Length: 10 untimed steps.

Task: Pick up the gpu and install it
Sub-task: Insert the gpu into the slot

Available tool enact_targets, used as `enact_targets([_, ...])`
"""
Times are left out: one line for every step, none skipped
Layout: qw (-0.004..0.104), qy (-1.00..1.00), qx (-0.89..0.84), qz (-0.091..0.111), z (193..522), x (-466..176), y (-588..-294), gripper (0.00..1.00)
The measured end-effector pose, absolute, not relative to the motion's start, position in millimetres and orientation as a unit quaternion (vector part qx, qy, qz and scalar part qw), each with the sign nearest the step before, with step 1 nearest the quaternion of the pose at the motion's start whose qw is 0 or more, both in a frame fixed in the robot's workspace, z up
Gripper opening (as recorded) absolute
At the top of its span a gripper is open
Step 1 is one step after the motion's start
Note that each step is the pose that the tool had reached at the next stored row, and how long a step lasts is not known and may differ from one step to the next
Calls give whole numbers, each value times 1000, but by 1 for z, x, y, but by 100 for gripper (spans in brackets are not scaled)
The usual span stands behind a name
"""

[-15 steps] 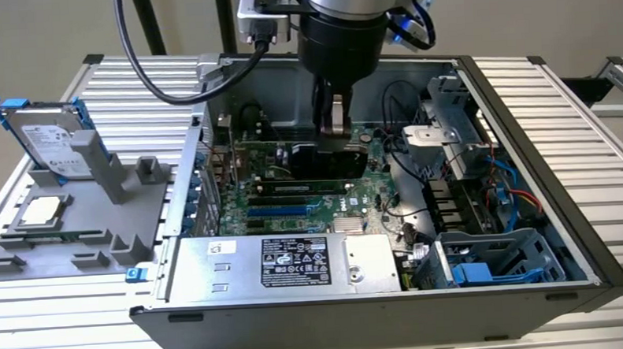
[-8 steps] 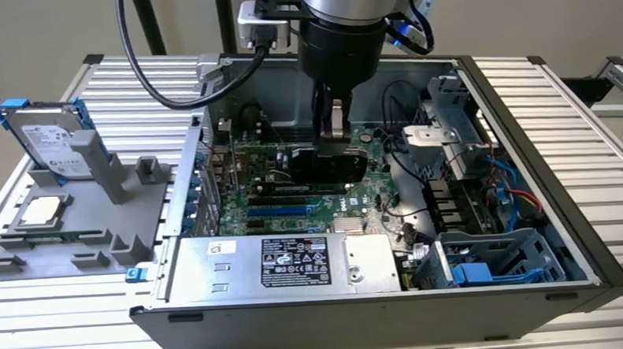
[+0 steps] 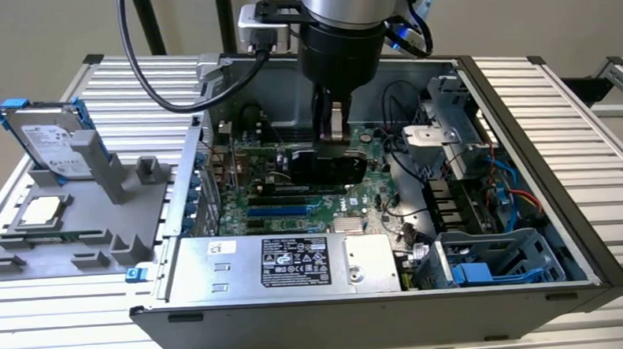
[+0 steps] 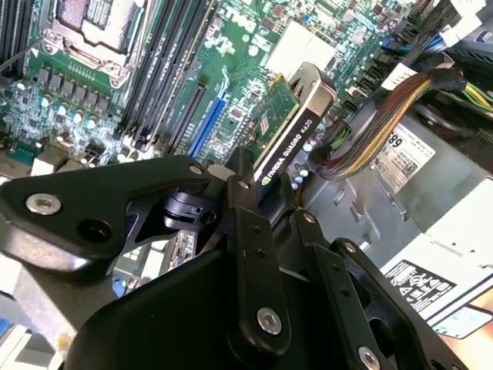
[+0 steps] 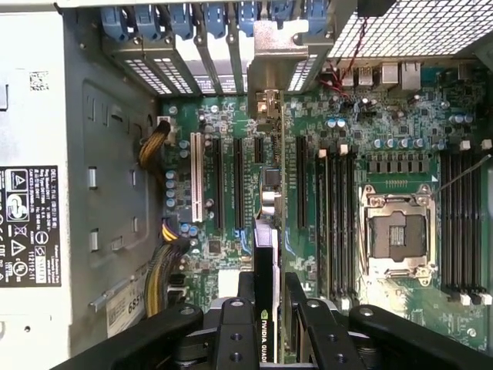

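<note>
The gpu [image 3: 327, 167], a card with a black cooler block, stands on edge over the green motherboard [image 3: 281, 203] inside the open computer case [image 3: 520, 134]. My gripper [image 3: 334, 134] reaches down into the case and is shut on the card's upper edge. In the second wrist view the gpu [image 4: 289, 127] shows its green board and black edge, held between the black fingers [image 4: 240, 181]. In the first wrist view the gpu [image 5: 266, 254] is seen edge-on over the long expansion slots [image 5: 240, 185], with my gripper [image 5: 268, 291] clamped on it. Whether the card sits in a slot I cannot tell.
A silver hard drive with blue rails [image 3: 52, 138] and a square CPU chip [image 3: 42, 210] rest on a grey stand at the exterior view's left. The power supply [image 3: 284, 262] lies along the case's front. Cable bundles [image 4: 370, 131], the open CPU socket [image 5: 397, 239] and memory slots [image 5: 339, 216] surround the card.
</note>
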<state>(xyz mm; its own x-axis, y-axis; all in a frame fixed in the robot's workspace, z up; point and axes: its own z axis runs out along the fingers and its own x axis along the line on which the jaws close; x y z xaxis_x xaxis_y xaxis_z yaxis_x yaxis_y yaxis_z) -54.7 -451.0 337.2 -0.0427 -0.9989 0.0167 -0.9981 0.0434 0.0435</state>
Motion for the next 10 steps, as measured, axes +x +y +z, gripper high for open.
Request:
enact_targets([21, -722, 692, -10, 336, -55, -451, 0])
enact_targets([21, -722, 691, -10, 336, -55, -451, 0])
enact_targets([22, -722, 691, -9, 335, -55, -451, 0])
enact_targets([22, -722, 691, -9, 335, -55, -451, 0])
enact_targets([23, -722, 691, -9, 334, -55, -451, 0])
enact_targets([23, -722, 691, -8, 333, -55, -451, 0])
enact_targets([23, -722, 691, -8, 333, -55, -451, 0])
enact_targets([24, -722, 691, -7, 332, -55, -451, 0])
enact_targets([24, -722, 691, -7, 332, -55, -451, 0])
enact_targets([24, -722, 691, -7, 332, -55, -451, 0])
